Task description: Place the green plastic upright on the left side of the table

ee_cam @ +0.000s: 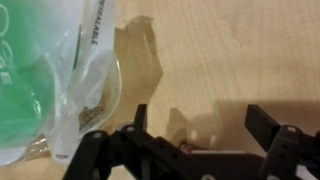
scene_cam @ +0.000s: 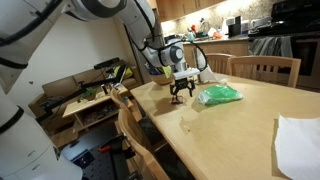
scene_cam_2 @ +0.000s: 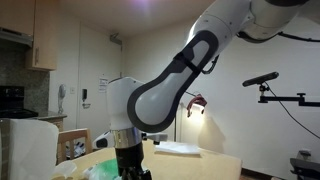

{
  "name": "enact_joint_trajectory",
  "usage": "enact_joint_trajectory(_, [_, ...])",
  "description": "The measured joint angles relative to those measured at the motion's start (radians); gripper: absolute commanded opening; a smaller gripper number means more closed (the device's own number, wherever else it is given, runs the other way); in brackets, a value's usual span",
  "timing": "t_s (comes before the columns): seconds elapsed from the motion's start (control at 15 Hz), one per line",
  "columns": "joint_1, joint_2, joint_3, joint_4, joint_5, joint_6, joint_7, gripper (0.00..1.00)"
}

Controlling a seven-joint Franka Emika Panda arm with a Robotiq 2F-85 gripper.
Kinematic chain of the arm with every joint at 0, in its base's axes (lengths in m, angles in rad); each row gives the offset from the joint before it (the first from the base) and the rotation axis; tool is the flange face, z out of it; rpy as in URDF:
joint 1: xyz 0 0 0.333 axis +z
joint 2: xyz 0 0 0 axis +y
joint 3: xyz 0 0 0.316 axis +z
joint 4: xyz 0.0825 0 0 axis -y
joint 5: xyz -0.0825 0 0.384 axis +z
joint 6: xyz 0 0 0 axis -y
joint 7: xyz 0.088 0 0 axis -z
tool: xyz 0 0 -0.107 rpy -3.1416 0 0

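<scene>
The green plastic point(scene_cam: 220, 95) lies flat on the light wooden table point(scene_cam: 240, 125), a crinkly bright green packet. My gripper point(scene_cam: 181, 97) hangs just above the table top, beside the packet and apart from it. In the wrist view the packet point(ee_cam: 50, 75) fills the left side, green and clear plastic with print. My gripper point(ee_cam: 200, 120) is open there, with a small dark red object on the wood between the two fingers. In an exterior view the arm point(scene_cam_2: 160, 95) fills the middle, and a bit of green point(scene_cam_2: 128, 172) shows by the gripper at the bottom edge.
A white paper point(scene_cam: 298, 145) lies at the table's near corner. Wooden chairs point(scene_cam: 265, 68) stand on the far side and another point(scene_cam: 135, 125) on the near side. A cluttered low bench point(scene_cam: 95, 98) stands beyond the table's end. A white roll point(scene_cam_2: 30, 148) stands close to the camera.
</scene>
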Motion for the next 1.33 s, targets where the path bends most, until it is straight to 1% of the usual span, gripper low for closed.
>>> enact_joint_trajectory(0.6, [0.009, 0.038, -0.013, 0.025, 0.001, -0.002, 0.01, 1.0])
enact_joint_trajectory(0.93, [0.035, 0.05, -0.046, 0.046, -0.012, -0.002, 0.082, 1.0])
enact_joint_trajectory(1.13, [0.061, 0.05, -0.072, 0.056, -0.045, 0.0, 0.135, 1.0])
enact_joint_trajectory(1.33, [0.081, 0.051, -0.087, 0.066, -0.081, 0.0, 0.162, 1.0])
